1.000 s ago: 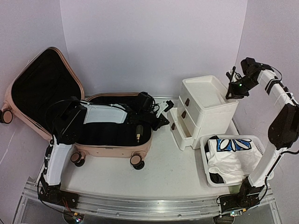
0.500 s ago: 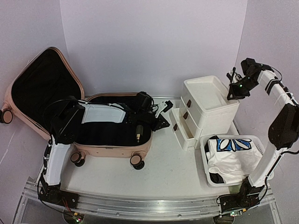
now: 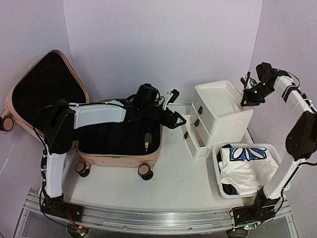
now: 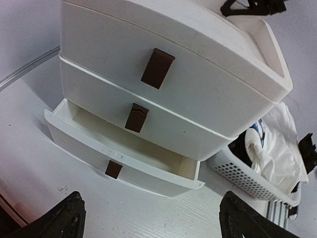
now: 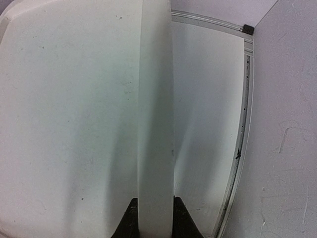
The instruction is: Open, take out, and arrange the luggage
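**Luggage open at the left, both claws off it**

The luggage (image 3: 118,159) lies open on the left half of the table (image 3: 173,183). Its base rests flat with the black lining facing up and two wheels toward the near edge. The lid stands tilted back against the left wall.

The left arm reaches across above the open base. The left claw (image 3: 177,106) is past the luggage's right end, in the gap between it and the drawer unit (image 3: 218,106), and touches neither. The wrist view shows the left claw (image 4: 156,220) spread wide and holding nothing, with bare table below it. It faces the drawer fronts, where the bottom drawer (image 4: 124,158) is pulled partway out.

The right claw (image 3: 244,101) is well apart from the luggage, at the far right edge of the drawer unit's top tray. In its wrist view the right claw (image 5: 154,223) is pressed together on the tray's thin white wall, one finger on each side.

A basket (image 3: 237,194) sits just in front of the drawer unit at the near right. It holds a white garment (image 3: 242,166) with blue markings.
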`<state>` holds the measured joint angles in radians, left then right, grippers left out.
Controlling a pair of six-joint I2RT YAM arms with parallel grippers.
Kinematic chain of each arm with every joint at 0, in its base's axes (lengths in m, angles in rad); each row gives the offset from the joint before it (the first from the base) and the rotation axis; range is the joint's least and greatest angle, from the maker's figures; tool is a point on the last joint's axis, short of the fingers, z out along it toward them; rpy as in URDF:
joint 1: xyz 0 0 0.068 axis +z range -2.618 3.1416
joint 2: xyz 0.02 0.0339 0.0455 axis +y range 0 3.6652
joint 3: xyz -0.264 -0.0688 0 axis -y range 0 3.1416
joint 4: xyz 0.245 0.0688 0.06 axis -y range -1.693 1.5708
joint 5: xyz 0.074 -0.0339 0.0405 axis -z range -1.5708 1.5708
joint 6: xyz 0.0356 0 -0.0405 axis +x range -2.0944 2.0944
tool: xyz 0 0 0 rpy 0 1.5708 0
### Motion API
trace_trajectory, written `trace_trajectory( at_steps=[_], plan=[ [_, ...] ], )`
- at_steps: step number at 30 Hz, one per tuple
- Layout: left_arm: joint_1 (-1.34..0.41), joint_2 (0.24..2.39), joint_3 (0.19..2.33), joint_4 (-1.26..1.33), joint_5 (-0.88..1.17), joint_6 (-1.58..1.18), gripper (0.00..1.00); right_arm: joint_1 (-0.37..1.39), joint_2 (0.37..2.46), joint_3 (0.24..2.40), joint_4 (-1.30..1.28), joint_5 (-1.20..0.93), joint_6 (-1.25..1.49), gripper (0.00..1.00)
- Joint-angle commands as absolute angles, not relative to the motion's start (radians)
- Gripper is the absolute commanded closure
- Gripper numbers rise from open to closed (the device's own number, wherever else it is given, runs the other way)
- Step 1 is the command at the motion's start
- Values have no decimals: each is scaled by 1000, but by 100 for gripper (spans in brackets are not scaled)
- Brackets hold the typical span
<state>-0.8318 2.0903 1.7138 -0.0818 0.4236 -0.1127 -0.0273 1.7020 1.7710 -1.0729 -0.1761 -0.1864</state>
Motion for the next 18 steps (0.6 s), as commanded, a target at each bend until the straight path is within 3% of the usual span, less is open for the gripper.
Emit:
trace_trajectory(
  at_steps=[1,3,5,8,11,15,18],
  plan=[
    [-867,2098,1787,-97,352,-271,2,-22,1611,1785,-1000,-309,-122,100],
    [-891,2119,1810,-97,360,-287,1,-22,1610,1782,-1001,-314,-121,100],
    [-893,2148,1850,-94,419,-351,11,-22,1611,1781,-1000,-314,-120,100],
    [-903,2211,1947,-94,516,-400,38,-22,1609,1771,-1000,-319,-123,100],
    [-926,2257,1995,-95,495,-358,75,-22,1608,1761,-999,-323,-120,100],
    [-944,2307,2029,-100,445,-301,98,-22,1608,1758,-998,-327,-115,100],
    [-953,2347,2048,-103,409,-259,100,-22,1602,1757,-999,-326,-116,100]
  ],
)
